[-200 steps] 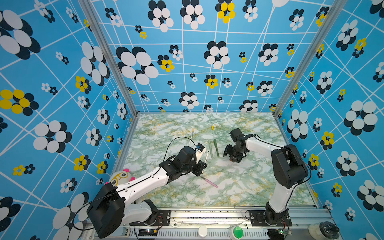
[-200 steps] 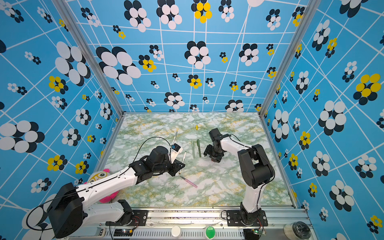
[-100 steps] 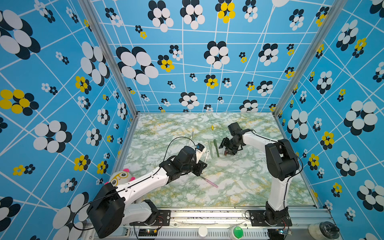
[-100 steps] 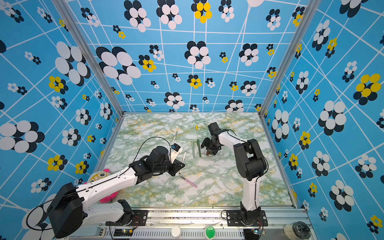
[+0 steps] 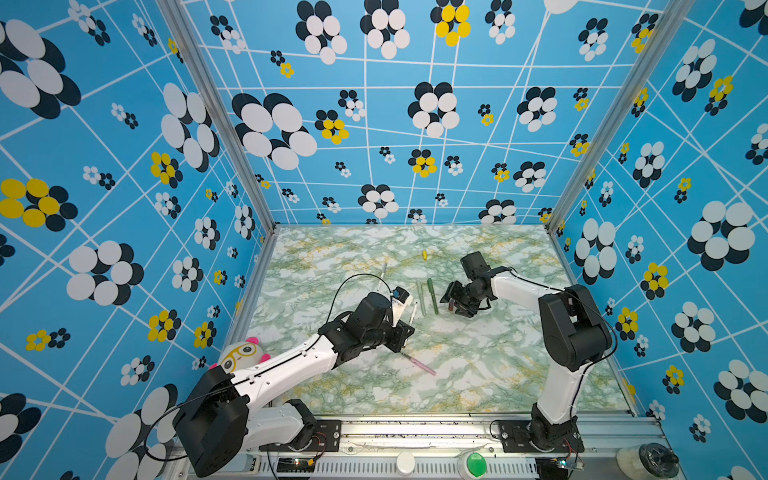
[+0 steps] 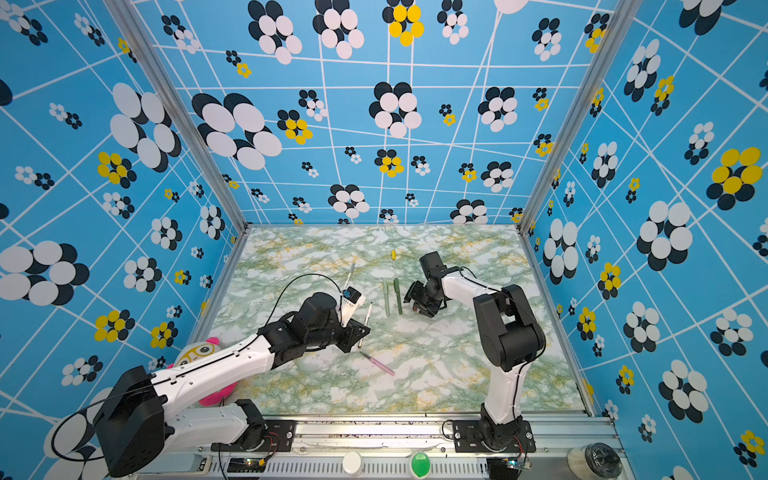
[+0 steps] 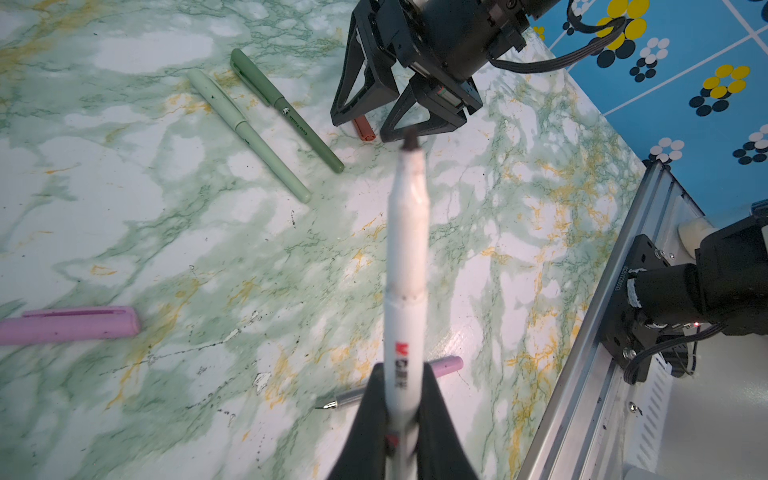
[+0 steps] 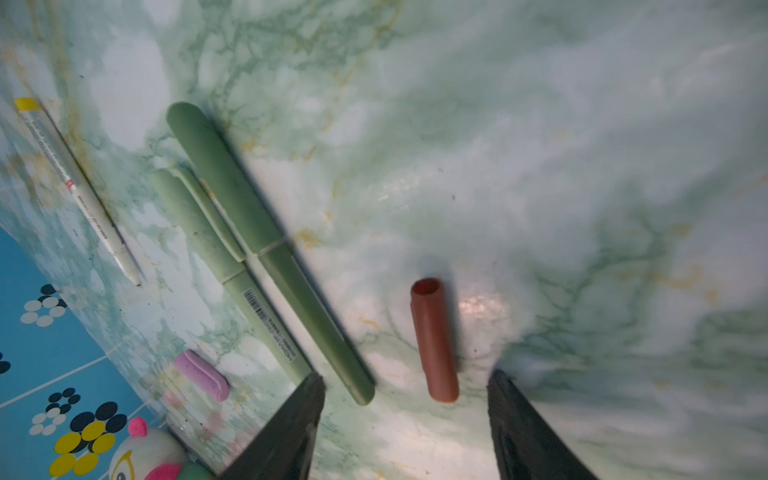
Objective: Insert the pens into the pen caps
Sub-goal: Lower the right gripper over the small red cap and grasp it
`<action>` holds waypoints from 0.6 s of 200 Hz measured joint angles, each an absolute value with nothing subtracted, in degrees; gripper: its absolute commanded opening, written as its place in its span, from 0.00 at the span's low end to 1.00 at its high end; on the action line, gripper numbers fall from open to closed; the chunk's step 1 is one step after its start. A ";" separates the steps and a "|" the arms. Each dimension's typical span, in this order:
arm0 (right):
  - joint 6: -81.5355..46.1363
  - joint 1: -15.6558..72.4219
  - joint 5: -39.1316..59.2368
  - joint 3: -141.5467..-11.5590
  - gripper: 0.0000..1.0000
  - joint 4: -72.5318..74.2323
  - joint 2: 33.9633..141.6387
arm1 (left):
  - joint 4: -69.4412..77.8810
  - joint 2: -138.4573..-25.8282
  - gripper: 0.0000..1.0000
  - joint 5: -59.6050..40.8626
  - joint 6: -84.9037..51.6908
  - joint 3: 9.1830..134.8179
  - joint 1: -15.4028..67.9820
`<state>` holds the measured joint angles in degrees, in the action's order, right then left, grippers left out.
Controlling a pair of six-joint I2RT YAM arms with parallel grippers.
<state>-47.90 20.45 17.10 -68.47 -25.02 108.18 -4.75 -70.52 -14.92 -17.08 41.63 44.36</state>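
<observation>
The left tool (image 7: pixel 404 376) was clamped shut on a white plastic pen with a dark tip (image 7: pixel 405 249), holding it clear of the green-veined marble table (image 5: pixel 498 365) with the tip pointing toward the right tool (image 8: pixel 406 374). That right tool stood open, low over the table right of centre, its two black fingers (image 8: pixel 299 415) astride a short brown plastic cap (image 8: pixel 434 340) that lay flat between them and apart from both. Just left of the brown cap a pale green capped pen (image 5: pixel 421 297) and a dark green capped pen (image 5: pixel 432 296) lay side by side, almost parallel, the dark green one nearer the right tool. A pink pen with a bare grey nib (image 5: pixel 419 365) lay on the near side of the left tool, its nib toward that tool. In the left wrist view a stubby pink cap (image 7: pixel 70 326) lay alone, well apart from the pink pen. A small yellow cap (image 5: pixel 424 254) sat toward the far edge, and a slim white pen with a yellow end (image 8: pixel 79 191) lay far-left of the green pair. A white and pink plush toy (image 5: pixel 245 357) sat at the table's near left edge, beside the left arm.
</observation>
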 measured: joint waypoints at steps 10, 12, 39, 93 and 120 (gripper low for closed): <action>-48.34 20.45 17.17 -68.45 0.66 -24.84 108.16 | -4.75 -70.52 0.00 -14.90 -17.08 41.63 44.38; -48.42 20.45 17.23 -68.45 0.66 -24.80 108.16 | -4.75 -70.52 0.00 -14.90 -17.08 41.63 44.38; -49.39 20.53 18.37 -68.47 0.66 -24.23 108.40 | -4.75 -70.52 0.00 -14.92 -17.08 41.63 44.38; -51.59 21.71 21.45 -71.61 0.66 -22.68 111.42 | -4.75 -70.52 0.00 -14.06 -17.06 41.63 44.66; -52.62 22.06 22.85 -73.58 0.65 -21.85 113.10 | -4.75 -70.52 0.00 -14.04 -17.06 41.63 44.66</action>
<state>-52.62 22.06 22.85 -73.58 -21.85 113.10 -4.75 -70.52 -14.04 -17.06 41.63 44.66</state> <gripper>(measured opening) 0.656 0.123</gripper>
